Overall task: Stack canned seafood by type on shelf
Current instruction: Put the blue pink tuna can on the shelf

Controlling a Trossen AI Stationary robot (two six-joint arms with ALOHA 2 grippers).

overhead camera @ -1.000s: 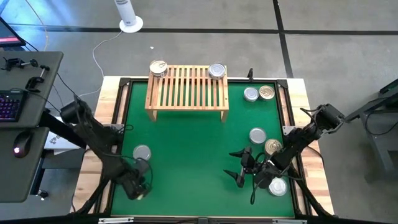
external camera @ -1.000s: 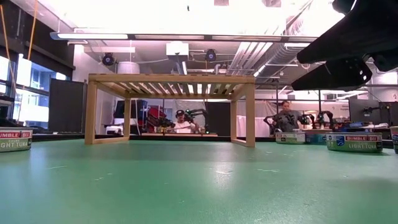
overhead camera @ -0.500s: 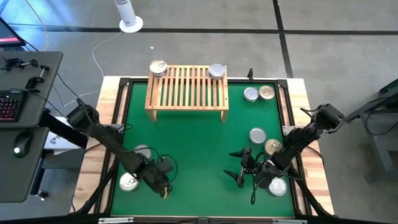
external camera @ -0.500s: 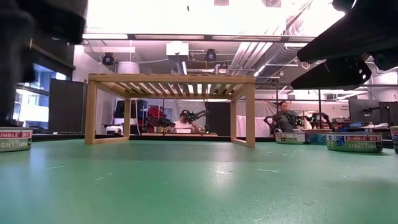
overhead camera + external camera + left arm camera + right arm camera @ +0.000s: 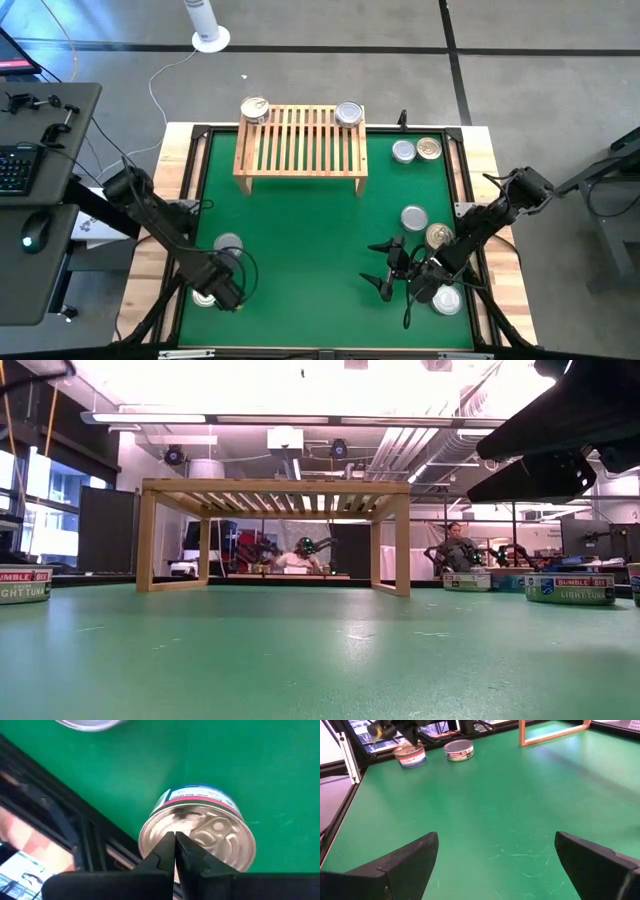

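The flat green mat (image 5: 300, 240) covering the table is matt, with fine pale scuffs. The low slatted shelf (image 5: 300, 140) is pale, unvarnished-looking wood. The short round tin (image 5: 200, 832) has a glossy silver metal lid and a printed paper-like label band. The gripper fingers (image 5: 165, 852) are smooth matt black.

The left gripper (image 5: 228, 296), with its fingers pressed together, is moving back toward the near left corner of the green mat (image 5: 310, 240) after swinging out to the middle, and it is now hanging right over the gold tin (image 5: 205, 297) it had uncovered there.
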